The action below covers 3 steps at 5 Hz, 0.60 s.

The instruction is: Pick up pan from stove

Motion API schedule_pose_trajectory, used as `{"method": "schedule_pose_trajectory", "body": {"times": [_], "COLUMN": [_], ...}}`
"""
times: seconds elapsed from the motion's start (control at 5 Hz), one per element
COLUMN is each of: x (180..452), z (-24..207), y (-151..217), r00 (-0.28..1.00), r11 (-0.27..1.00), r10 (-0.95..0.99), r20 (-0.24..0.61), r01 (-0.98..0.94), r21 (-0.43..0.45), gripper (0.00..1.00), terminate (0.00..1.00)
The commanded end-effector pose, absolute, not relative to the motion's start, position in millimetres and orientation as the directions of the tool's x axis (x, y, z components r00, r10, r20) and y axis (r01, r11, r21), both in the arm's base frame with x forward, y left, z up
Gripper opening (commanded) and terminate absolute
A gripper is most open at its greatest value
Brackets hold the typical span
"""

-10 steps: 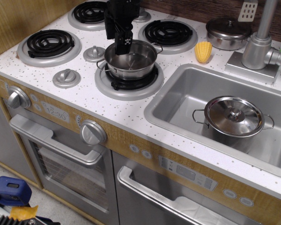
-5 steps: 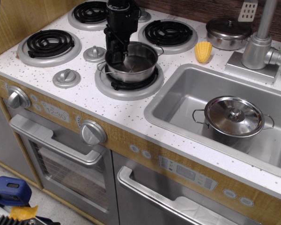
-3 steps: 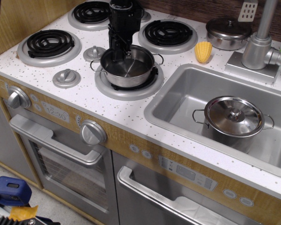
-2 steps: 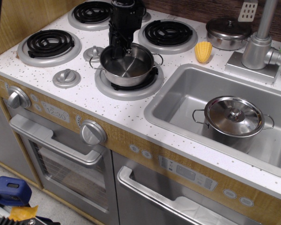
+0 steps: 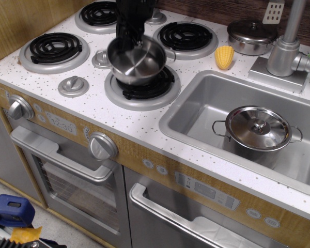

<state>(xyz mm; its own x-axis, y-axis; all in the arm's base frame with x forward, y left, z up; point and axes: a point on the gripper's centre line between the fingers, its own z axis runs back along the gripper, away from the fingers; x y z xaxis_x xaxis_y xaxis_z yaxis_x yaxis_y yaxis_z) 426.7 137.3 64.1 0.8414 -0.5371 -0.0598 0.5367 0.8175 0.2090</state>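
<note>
The pan (image 5: 136, 61), a small shiny lidless steel pot, hangs tilted above the front right burner (image 5: 144, 88) of the white speckled stove (image 5: 93, 106). My black gripper (image 5: 130, 37) comes down from the top of the view and is shut on the pan's far left rim. The pan's underside is off the burner coil. Its loop handles are hard to make out.
A grey sink (image 5: 196, 111) at the right holds a lidded steel pot (image 5: 258, 132). A flatter lidded pot (image 5: 251, 35), a yellow toy corn (image 5: 224, 57) and a faucet (image 5: 287, 46) stand behind it. Silver knobs (image 5: 73, 86) sit between the burners.
My gripper went down onto the pan's rim, shut on it, and has lifted it up and slightly left off the front right burner; the pan now tilts.
</note>
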Motion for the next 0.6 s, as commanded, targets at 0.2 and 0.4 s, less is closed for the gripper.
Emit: {"method": "schedule_pose_trajectory", "body": {"times": [0.2, 0.4], "x": [439, 440], "z": [158, 165], "y": [124, 118], "r00": [0.836, 0.838], "r11": [0.788, 0.793], "r10": [-0.549, -0.545], "r20": [0.016, 0.015], "r01": [0.511, 0.509], "r21": [0.343, 0.334], "gripper": [0.00, 0.00], "terminate": [0.00, 1.00]}}
